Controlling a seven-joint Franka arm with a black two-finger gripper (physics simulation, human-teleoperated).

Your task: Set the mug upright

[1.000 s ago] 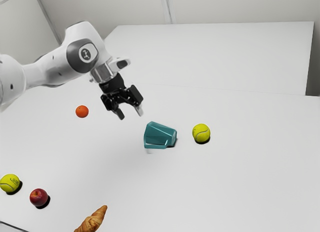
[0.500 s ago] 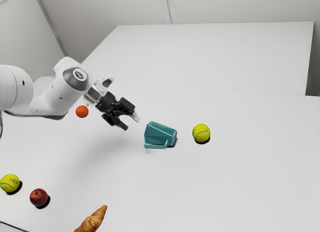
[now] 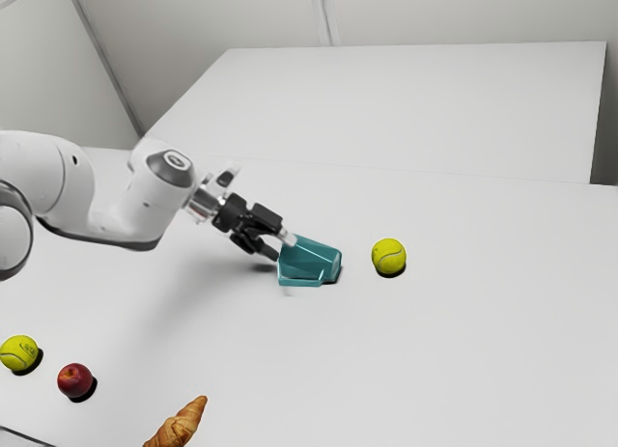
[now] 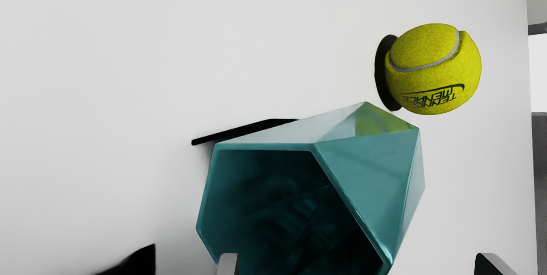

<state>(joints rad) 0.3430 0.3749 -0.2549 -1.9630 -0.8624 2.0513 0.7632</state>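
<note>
Mug (image 3: pixel 311 261) lies tipped on the table (image 3: pixel 463 360), mouth facing your open gripper (image 3: pixel 281 248). You seem to be lining up a rim grasp, though contact is hard to judge; next, straddle the wall, close, then rotate it mouth-up.

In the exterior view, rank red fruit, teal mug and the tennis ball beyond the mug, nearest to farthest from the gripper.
1. Teal mug: on its side, right by the gripper.
2. Tennis ball: past the mug's base.
3. Red fruit: lower left.
</note>
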